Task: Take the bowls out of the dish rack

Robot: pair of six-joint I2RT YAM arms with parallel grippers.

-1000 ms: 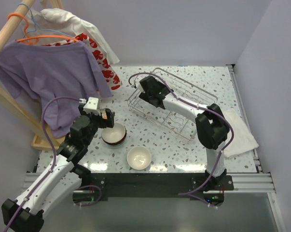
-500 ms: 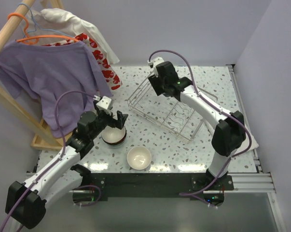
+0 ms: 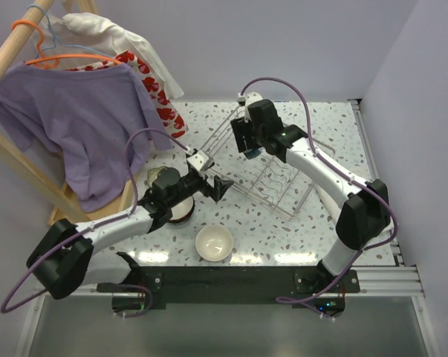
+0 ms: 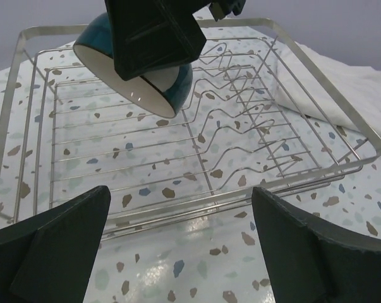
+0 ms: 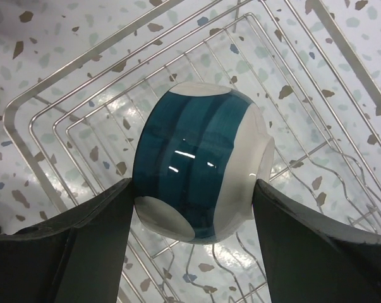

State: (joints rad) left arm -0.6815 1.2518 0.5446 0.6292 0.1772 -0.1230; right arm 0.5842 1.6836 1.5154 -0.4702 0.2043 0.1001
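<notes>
Pinching the teal-and-white bowl (image 5: 196,170) in the right gripper (image 3: 244,140), now lifted clear above the dish rack (image 3: 276,182). Spread wide at the left gripper (image 3: 218,186), swung from the stacked bowls (image 3: 180,215) toward the rack. Probably last out; only placing left.

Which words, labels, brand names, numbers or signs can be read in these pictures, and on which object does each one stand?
There is no readable text in any view.
The teal-and-white bowl, the dish rack and the white bowl carry no letters or numbers.
The red marks on the white garment look like a pattern, not words.
</notes>
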